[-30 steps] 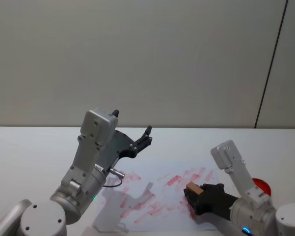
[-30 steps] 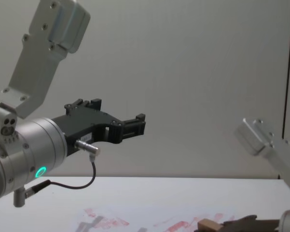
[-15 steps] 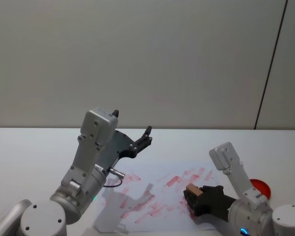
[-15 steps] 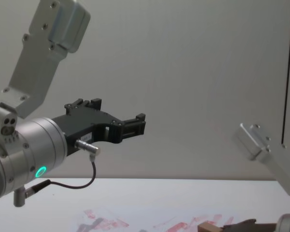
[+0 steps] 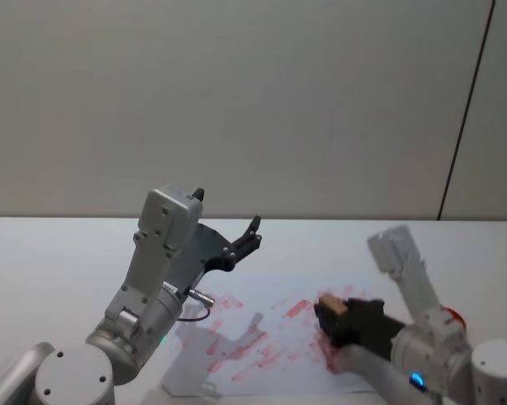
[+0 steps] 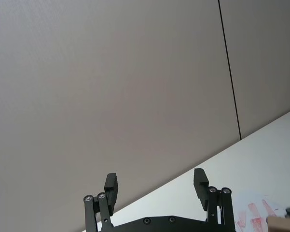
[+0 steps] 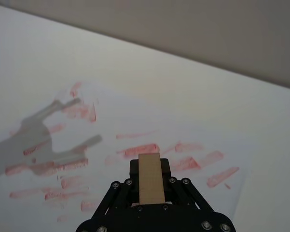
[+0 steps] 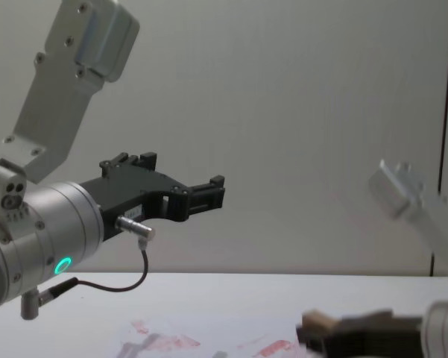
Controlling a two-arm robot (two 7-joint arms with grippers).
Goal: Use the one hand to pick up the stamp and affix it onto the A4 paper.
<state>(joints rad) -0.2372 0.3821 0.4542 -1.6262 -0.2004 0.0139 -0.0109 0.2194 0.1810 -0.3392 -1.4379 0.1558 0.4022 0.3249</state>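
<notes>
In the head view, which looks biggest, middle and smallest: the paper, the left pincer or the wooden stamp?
1. A4 paper, biggest by far.
2. left pincer, open, up in the air nearer the camera, so it may look bigger than it is.
3. stamp, a tiny block clamped in the right pincer.

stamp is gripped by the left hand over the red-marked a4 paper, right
Not quite. The stamp is gripped by the right hand, not the left. The right wrist view shows it between the black fingers, over the red-marked A4 paper. The left hand is raised, open and empty in the left wrist view.
</notes>
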